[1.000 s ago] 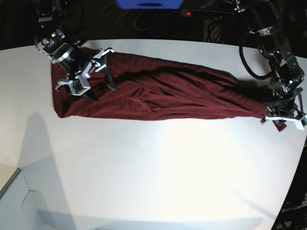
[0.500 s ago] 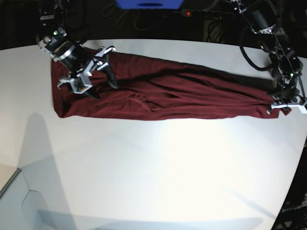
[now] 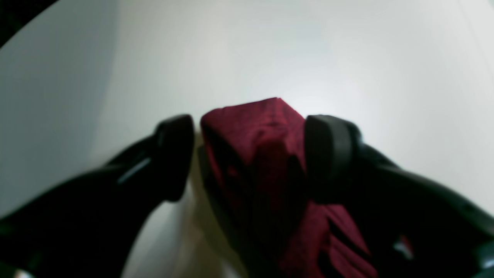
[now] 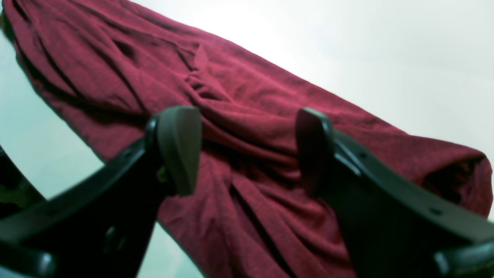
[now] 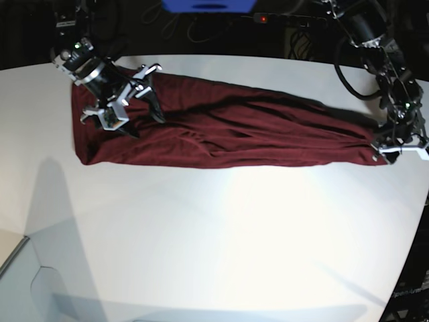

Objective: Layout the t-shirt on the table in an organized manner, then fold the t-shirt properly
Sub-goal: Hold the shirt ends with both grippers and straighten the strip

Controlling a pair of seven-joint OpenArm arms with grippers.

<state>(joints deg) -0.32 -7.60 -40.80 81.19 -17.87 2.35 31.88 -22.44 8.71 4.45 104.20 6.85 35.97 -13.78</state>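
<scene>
I see the t-shirt (image 5: 221,131) lying on the table (image 5: 221,241) as one long, narrow band, pulled out from side to side but bunched and full of wrinkles along its length. It is not laid flat: no sleeve, collar or hem is spread out where I can recognise it, so I judge the layout step is only partly done and the folding has not begun.

My right gripper (image 5: 124,100) hangs over the wide end of the cloth with its jaws apart; in the right wrist view the fabric lies under and behind the open fingers (image 4: 179,146), and nothing is pinched between them.

My left gripper (image 3: 249,154) is at the other, narrow end. There the jaws stand apart with the tip of the shirt between them. The cloth touches one finger and a gap shows at the other, so I judge this is not a firm grip.

The body must be opened wide and smoothed before any fold.
</scene>
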